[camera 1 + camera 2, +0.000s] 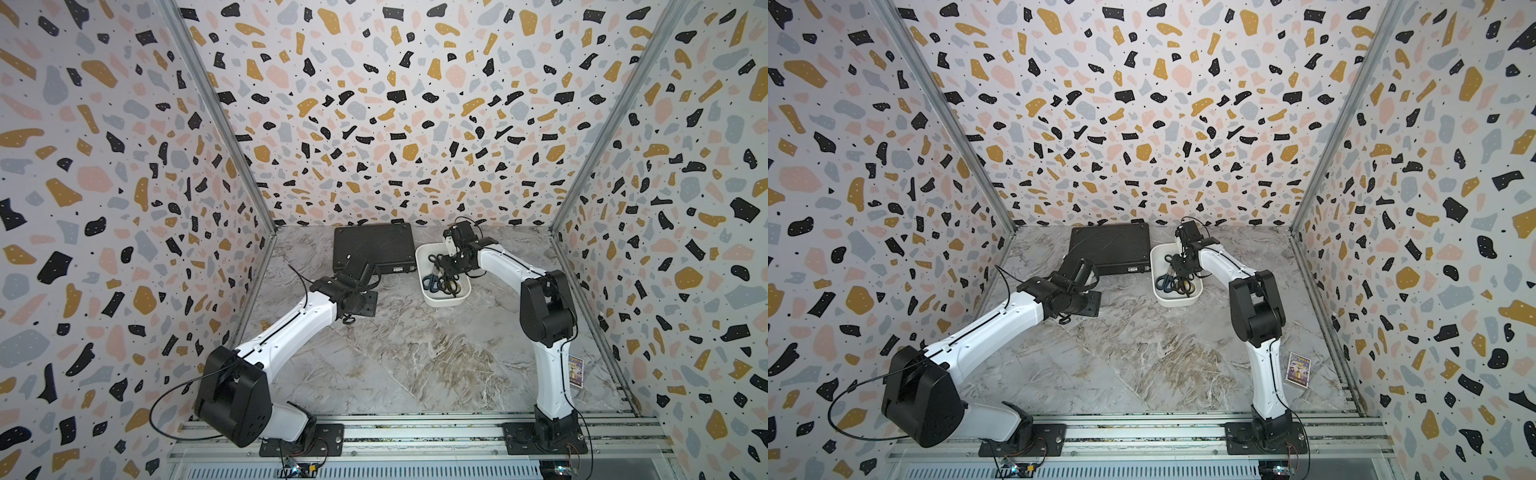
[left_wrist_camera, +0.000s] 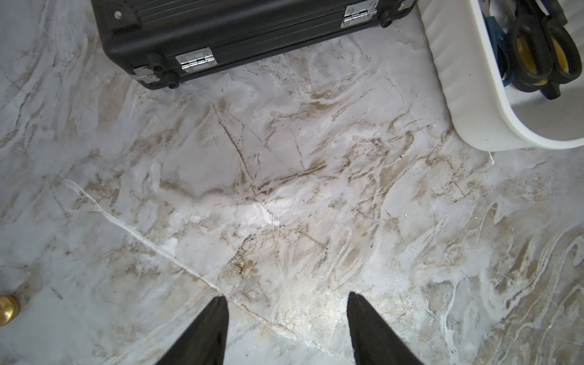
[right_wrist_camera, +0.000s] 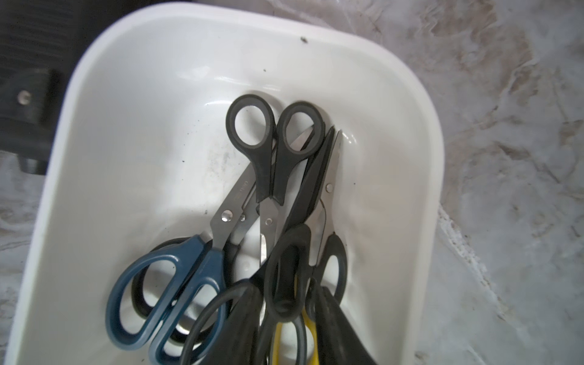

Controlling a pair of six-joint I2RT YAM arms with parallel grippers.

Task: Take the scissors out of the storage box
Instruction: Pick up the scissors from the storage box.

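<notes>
**A:** Several scissors [image 3: 268,177] are piled in the box [image 3: 126,94]. Your right gripper [image 3: 284,287] sits narrow around one black handle, but I can't tell if it's gripping. The loops overlap, so lifting could drag a neighbour or tip the box.

**B:** The right wrist view shows that tangle best. In both top views the arm [image 1: 498,259] hides part of it. Your left gripper [image 2: 286,297] is wide and empty over bare surface [image 2: 284,189].
</notes>
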